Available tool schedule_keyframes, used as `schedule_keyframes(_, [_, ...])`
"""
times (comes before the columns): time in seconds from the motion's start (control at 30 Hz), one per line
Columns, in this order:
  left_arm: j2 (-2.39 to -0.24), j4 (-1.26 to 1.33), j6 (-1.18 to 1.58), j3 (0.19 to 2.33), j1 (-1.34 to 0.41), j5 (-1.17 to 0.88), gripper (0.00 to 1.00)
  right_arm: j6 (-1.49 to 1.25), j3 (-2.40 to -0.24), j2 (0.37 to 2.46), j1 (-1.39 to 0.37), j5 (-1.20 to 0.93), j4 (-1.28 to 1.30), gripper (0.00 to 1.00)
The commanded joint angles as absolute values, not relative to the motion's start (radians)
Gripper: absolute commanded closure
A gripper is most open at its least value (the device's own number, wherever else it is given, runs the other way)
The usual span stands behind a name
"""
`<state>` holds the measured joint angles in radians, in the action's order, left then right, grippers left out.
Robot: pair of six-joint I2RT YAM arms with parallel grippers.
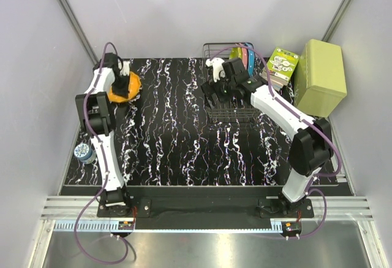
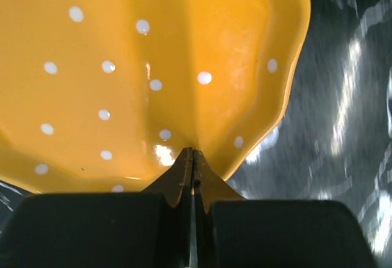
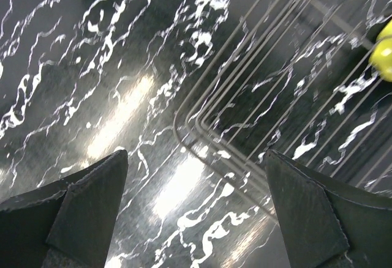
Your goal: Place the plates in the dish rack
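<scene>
Pinching the orange plate (image 2: 153,66) by its rim, the left pincer (image 2: 193,158) holds it beyond its tips at the far left corner, while the right pincer (image 3: 196,176) hangs spread above the rack (image 1: 233,116).

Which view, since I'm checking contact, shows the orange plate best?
Left wrist: the orange plate fills the frame, the shut left gripper touching near its rim. Top external shows it small, partly hidden under the left arm. Right wrist shows none of it.

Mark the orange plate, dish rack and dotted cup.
orange plate (image 2: 153,66): left wrist view, on its dotted face.
dish rack (image 1: 231,116): top view, on the near wire wall.
dotted cup (image 1: 84,152): top view, on its top.
</scene>
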<state>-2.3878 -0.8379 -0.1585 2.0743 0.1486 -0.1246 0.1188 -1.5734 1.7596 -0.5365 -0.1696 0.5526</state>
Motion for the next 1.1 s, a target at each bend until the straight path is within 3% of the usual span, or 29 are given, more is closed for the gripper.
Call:
schedule_keyframes(0.0, [-2.248, -1.098, -0.329, 1.877, 0.118, -0.268, 1.00, 0.091, -1.526, 1.677, -0.529, -0.221, 0.564, 0.00])
schedule_keyframes(0.3, [-1.863, -1.333, -0.647, 1.331, -0.066, -0.348, 0.98, 0.101, -1.390, 1.589, -0.529, -0.238, 0.551, 0.00])
schedule_keyframes(0.43, [-1.752, -1.348, -0.653, 1.243, -0.214, -0.348, 0.97, 0.118, -1.326, 1.507, -0.525, -0.210, 0.532, 0.00])
schedule_keyframes(0.6, [-1.685, -1.352, -0.589, 1.288, -0.393, -0.483, 0.98, 0.109, -1.232, 1.382, -0.511, -0.198, 0.537, 0.00])
schedule_keyframes(0.63, [-1.657, -1.289, -0.559, 1.307, -0.390, -0.498, 0.94, 0.094, -1.224, 1.365, -0.508, -0.216, 0.538, 0.00])
schedule_keyframes(0.67, [-1.590, -1.235, -0.451, 1.322, -0.374, -0.489, 0.83, 0.084, -1.217, 1.353, -0.505, -0.236, 0.541, 0.00])
schedule_keyframes(0.73, [-1.519, -1.063, -0.326, 1.335, -0.324, -0.404, 0.49, 0.046, -1.212, 1.318, -0.493, -0.325, 0.551, 0.00])
schedule_keyframes(0.8, [-1.439, -0.978, -0.149, 1.310, -0.172, -0.379, 0.37, 0.015, -1.198, 1.292, -0.489, -0.392, 0.549, 0.00])
schedule_keyframes(0.97, [-1.451, -0.900, -0.003, 1.230, 0.231, -0.322, 0.33, -0.133, -1.083, 1.221, -0.468, -0.509, 0.517, 0.00])
schedule_keyframes(1.07, [-1.524, -0.914, -0.043, 1.218, 0.331, -0.336, 0.33, -0.156, -1.030, 1.175, -0.442, -0.517, 0.511, 0.00])
